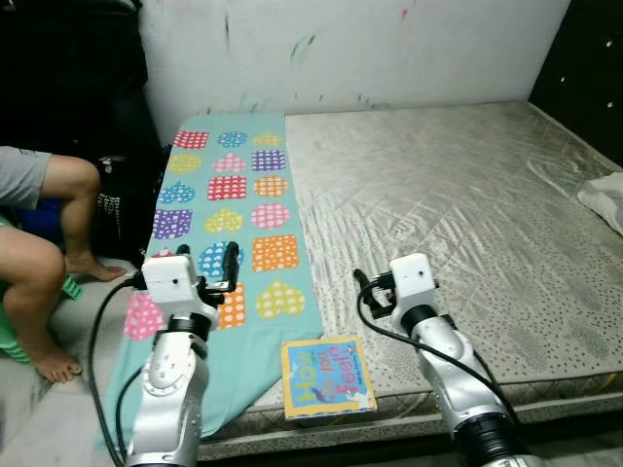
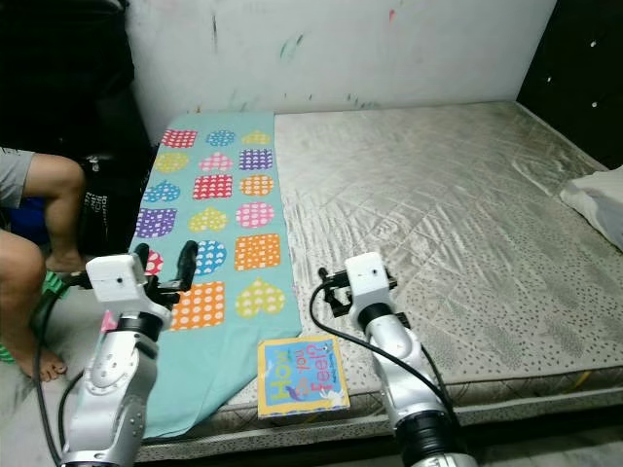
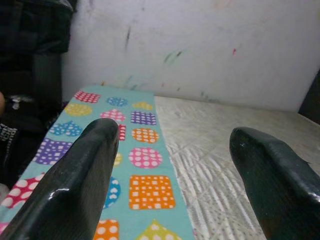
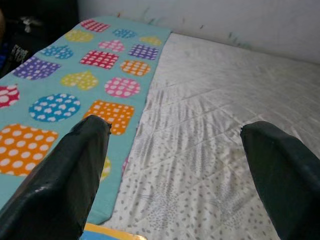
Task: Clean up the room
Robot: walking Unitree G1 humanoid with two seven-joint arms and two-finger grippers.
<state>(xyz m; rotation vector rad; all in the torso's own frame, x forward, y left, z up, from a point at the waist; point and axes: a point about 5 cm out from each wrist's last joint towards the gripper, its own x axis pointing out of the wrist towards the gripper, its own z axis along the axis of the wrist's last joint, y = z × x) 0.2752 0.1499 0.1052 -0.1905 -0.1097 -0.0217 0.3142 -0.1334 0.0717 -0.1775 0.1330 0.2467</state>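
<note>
A yellow-edged blue picture book lies on the mattress at its front edge, partly over the lip. A teal blanket with coloured dotted hearts and squares runs down the mattress's left side and hangs off the front. My left gripper hovers open over the blanket's near end, nothing between its fingers. My right gripper is open and empty above the bare mattress, just beyond the book. A sliver of the book sits below it in the right wrist view.
A person sits at the left; bare legs and feet are on the floor beside the mattress. A white cloth or pillow lies at the right edge. A marked white wall stands behind, with dark bags at the back left.
</note>
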